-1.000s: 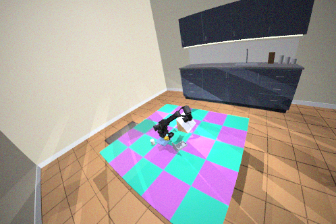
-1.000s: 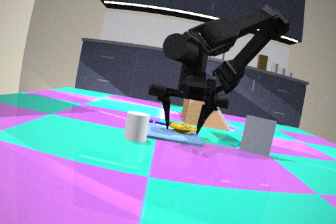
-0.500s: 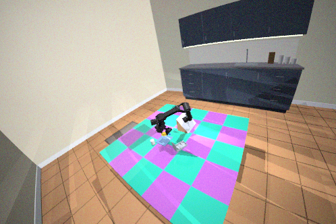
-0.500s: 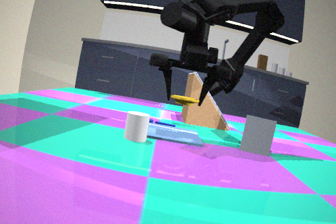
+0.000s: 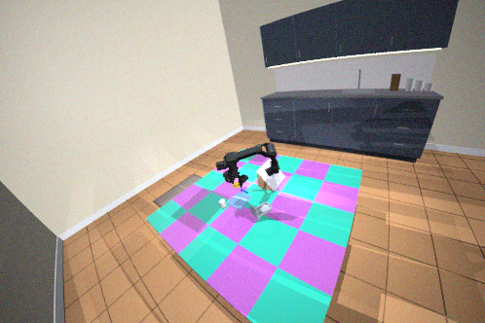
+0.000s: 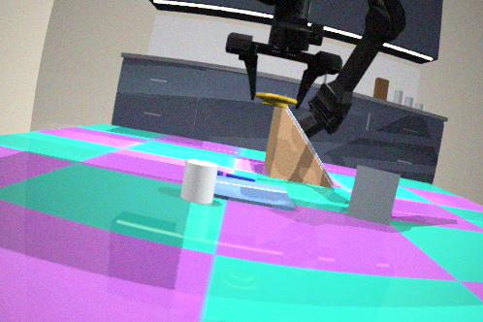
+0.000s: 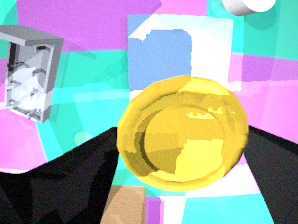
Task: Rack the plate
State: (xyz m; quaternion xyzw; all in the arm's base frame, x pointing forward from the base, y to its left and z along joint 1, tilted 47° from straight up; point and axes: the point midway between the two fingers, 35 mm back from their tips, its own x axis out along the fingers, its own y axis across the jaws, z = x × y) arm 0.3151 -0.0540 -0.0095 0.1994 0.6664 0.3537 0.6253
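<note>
The yellow plate point(image 5: 237, 185) point(image 6: 274, 98) point(image 7: 185, 145) lies nearly level between the fingers, clear of the mat. My gripper point(image 5: 238, 183) point(image 6: 275, 102) point(image 7: 181, 133) points down and is shut on the plate, one fingertip at each side of its rim. The grey dish rack point(image 6: 374, 195) point(image 7: 37, 35) stands on the mat, below and to the right of the plate in the exterior view and at the left of the wrist view. Its slots and rails show in the wrist view; in the exterior view only a plain wall shows.
A blue board point(image 5: 238, 201) point(image 6: 256, 193) point(image 7: 160, 60) lies flat below the plate. A white cylinder point(image 5: 222, 202) point(image 6: 199, 181) stands beside it. A wooden wedge point(image 6: 295, 155) point(image 7: 125, 205) with a slanted white face stands behind the board. A thin blue item point(image 6: 241, 177) lies near the board.
</note>
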